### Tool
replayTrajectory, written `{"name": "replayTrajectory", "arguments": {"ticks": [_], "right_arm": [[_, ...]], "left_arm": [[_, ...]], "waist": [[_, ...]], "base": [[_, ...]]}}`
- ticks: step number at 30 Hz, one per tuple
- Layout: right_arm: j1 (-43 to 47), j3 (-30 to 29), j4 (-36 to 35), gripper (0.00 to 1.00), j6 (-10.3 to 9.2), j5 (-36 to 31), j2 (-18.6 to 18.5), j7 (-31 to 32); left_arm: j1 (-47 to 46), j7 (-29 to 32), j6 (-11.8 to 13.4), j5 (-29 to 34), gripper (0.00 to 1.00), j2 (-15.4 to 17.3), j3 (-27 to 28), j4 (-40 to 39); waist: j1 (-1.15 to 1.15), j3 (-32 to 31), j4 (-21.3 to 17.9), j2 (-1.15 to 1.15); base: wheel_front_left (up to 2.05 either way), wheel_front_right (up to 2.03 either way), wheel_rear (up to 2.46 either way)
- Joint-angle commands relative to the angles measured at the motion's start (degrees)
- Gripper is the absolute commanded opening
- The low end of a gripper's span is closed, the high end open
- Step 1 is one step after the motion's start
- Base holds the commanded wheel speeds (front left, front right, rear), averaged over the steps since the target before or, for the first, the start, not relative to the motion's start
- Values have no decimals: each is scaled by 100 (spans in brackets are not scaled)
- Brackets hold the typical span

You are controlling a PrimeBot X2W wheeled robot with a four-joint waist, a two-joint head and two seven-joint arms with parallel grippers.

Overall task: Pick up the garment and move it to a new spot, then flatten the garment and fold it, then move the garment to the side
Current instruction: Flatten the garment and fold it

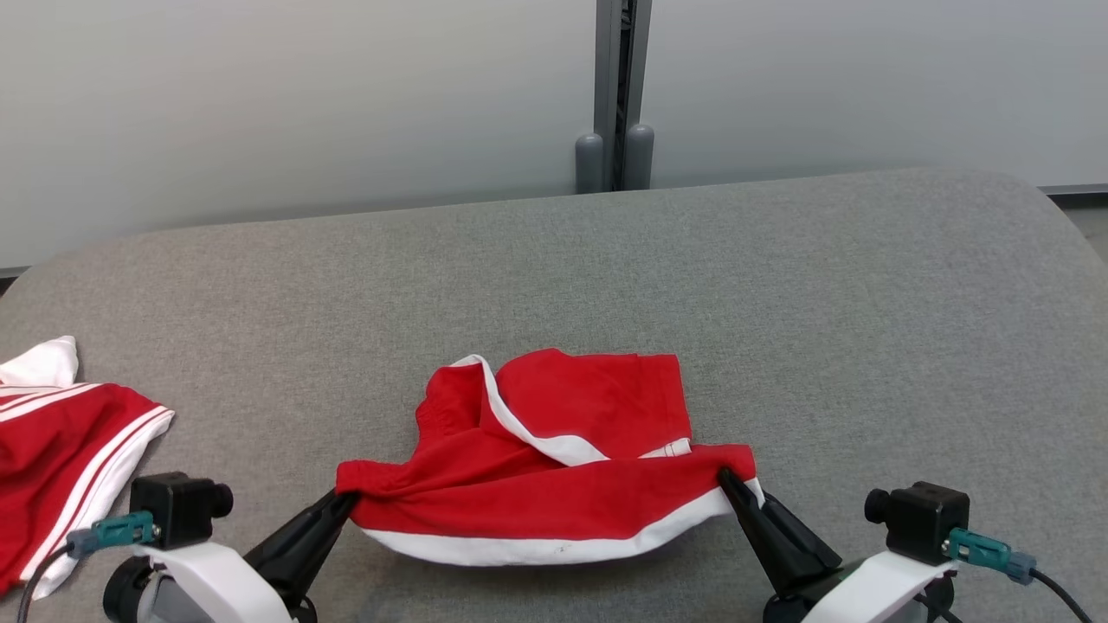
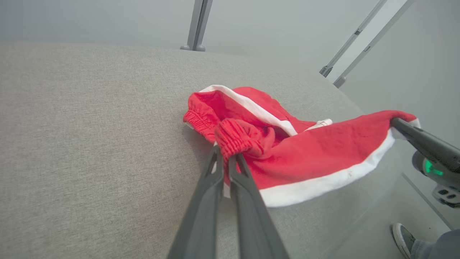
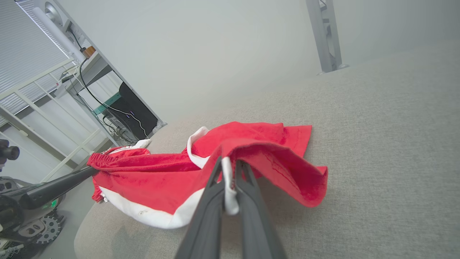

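Two corners of the garment (image 1: 554,489) are pinched, one by the left gripper (image 1: 346,500), one by the right gripper (image 1: 725,478). Its white hem hangs between them near the front edge of the table (image 1: 779,294). Bunched, folded cloth lies behind; a second garment (image 1: 61,450) lies at left.

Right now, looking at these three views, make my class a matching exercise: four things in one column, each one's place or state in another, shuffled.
1 left gripper
2 right gripper
3 striped garment
4 grey post

A behind the table
B shut on a white-trimmed corner of the red shorts
C lying at the table's left end
D shut on the red shorts' waistband

Pairs: 1-D, 2-B, 3-C, 4-A
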Motion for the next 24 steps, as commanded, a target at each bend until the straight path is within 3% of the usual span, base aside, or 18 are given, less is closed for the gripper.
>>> {"name": "replayTrajectory", "arguments": {"ticks": [1,5,9,12,17,21,24], "right_arm": [[-18,-12,-75,0,14,-75,6,77],[-283,43,-145,0,14,-174,65,220],[-905,120,28,0,14,-315,92,508],[-1547,186,223,0,14,-158,172,816],[-2850,252,762,0,14,370,231,2043],[-4029,251,1087,0,14,564,266,2553],[-4941,180,1337,0,14,645,301,2689]], "left_arm": [[-217,130,57,57,0,59,14,-28],[-490,548,51,-12,0,121,-38,-46],[-1076,1318,-213,-235,0,301,-24,65],[-1632,2161,-456,-460,0,558,-22,279],[-2787,3777,-767,-827,0,954,23,652],[-3743,4775,-861,-1402,0,964,286,954],[-4473,5231,-779,-1730,0,868,558,1222]], "waist": [[0,63,8,0],[0,251,-14,0],[0,645,-84,0],[0,992,-130,0],[0,1665,-196,0],[0,2191,-224,0],[0,2585,-241,0]], "base": [[0,0,0],[0,0,0],[0,0,0],[0,0,0],[0,0,0],[0,0,0],[0,0,0]]}}
